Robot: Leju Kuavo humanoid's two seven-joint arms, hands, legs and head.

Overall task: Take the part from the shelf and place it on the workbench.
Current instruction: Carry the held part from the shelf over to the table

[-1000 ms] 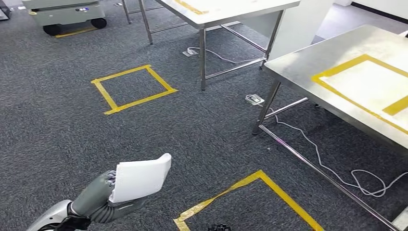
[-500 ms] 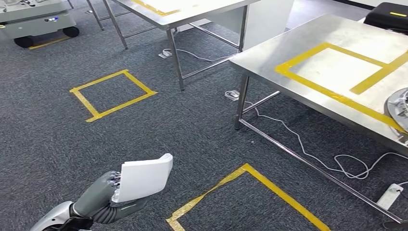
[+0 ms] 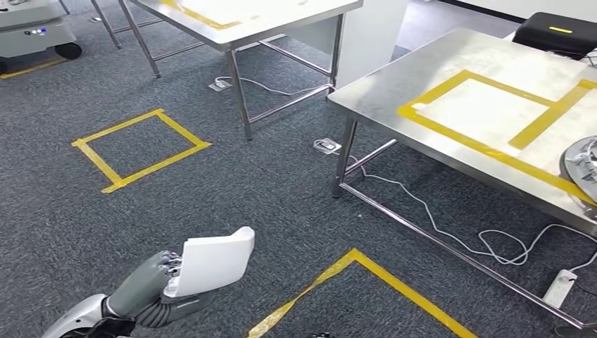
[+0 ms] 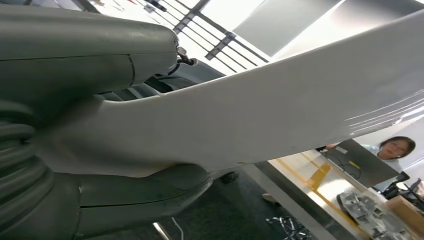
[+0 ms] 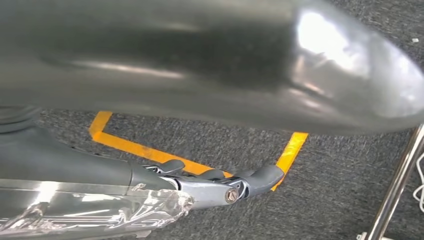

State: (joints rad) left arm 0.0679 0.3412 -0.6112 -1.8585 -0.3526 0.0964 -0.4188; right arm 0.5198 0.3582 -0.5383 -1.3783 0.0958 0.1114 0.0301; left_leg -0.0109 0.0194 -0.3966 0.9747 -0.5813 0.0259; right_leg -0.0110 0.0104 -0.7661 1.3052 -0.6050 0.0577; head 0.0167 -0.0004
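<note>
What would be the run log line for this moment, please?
phase: carrying | left hand: holds white part | right hand: empty, fingers curled | workbench: ahead right, part not placed

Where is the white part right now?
In the head view the white part sits low on the left, held in the left hand above the grey carpet, just left of the yellow tape outline and short of the workbench.

- The whole head view swings as the robot turns: the camera has moved, not the furniture.
- The steel desk with its yellow tape outline slides from the right edge toward the middle.
- A round metal part, a black case and a white power strip come into sight on the right.
- The taped floor square drifts left and lower.
- The wheeled cart slips toward the top left corner.
</note>
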